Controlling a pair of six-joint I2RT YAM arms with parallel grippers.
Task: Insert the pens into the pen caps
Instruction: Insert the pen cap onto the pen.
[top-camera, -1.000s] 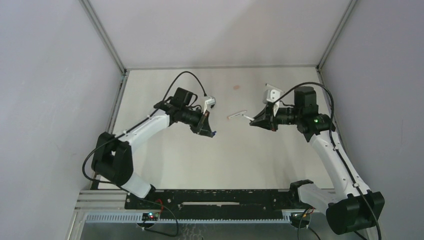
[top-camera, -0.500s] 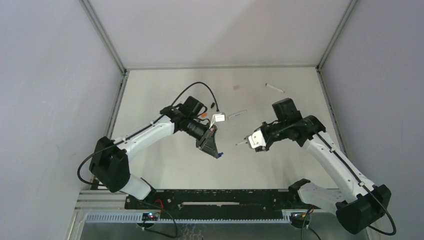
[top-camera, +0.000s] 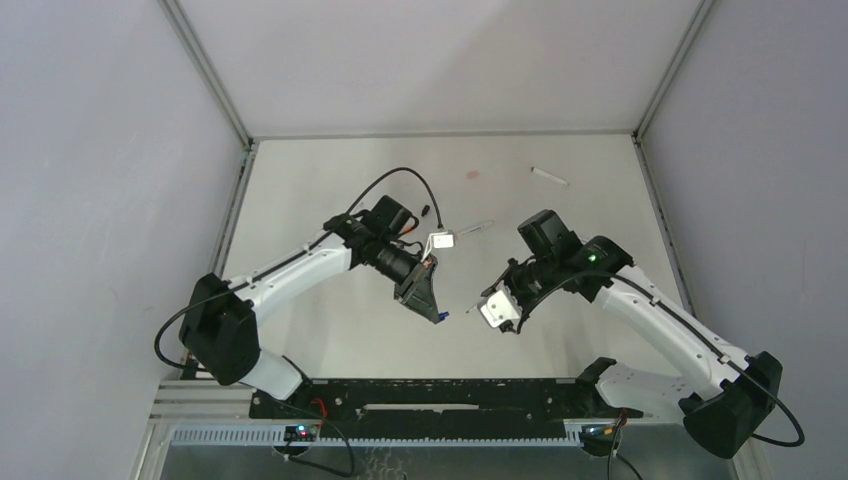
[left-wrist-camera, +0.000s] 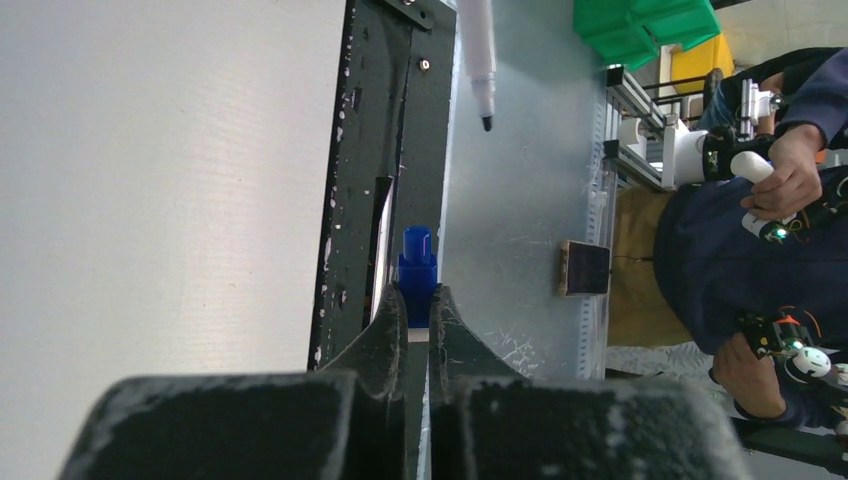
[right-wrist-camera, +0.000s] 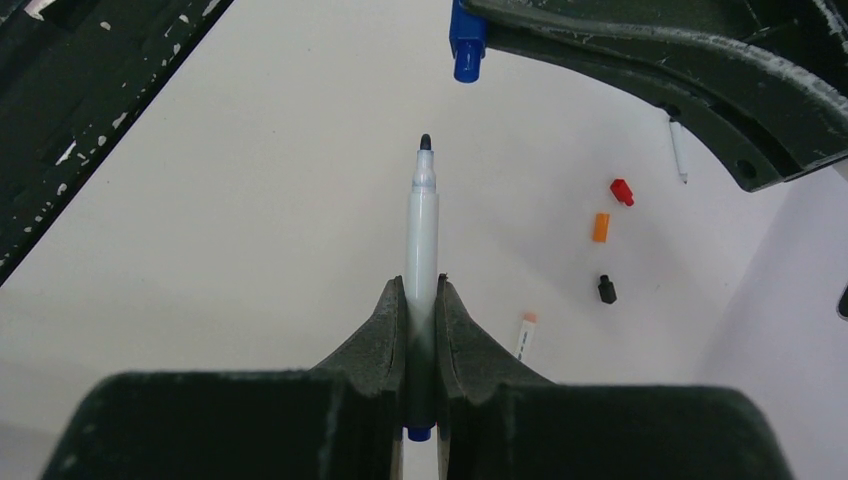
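My left gripper (left-wrist-camera: 417, 300) is shut on a blue pen cap (left-wrist-camera: 417, 272), whose end sticks out past the fingertips. My right gripper (right-wrist-camera: 421, 295) is shut on a white pen (right-wrist-camera: 421, 215) with a dark tip and a blue rear end. In the right wrist view the pen tip points at the blue cap (right-wrist-camera: 466, 48) with a short gap between them. From the top view, the left gripper (top-camera: 436, 312) and the right gripper (top-camera: 486, 301) face each other above the middle of the table, with the pen tip (top-camera: 470, 310) just right of the cap (top-camera: 443, 316).
Loose on the table lie a red cap (right-wrist-camera: 622, 191), an orange cap (right-wrist-camera: 600, 227), a black cap (right-wrist-camera: 606, 290) and a pen with a pinkish end (right-wrist-camera: 525, 336). Another pen (top-camera: 549, 176) and a pinkish smudge (top-camera: 472, 174) lie at the back. A person sits beyond the near edge (left-wrist-camera: 760, 240).
Both arms have swung from the middle of the table toward its front. The right gripper has carried the pen left and nearer, closing on the blue cap.
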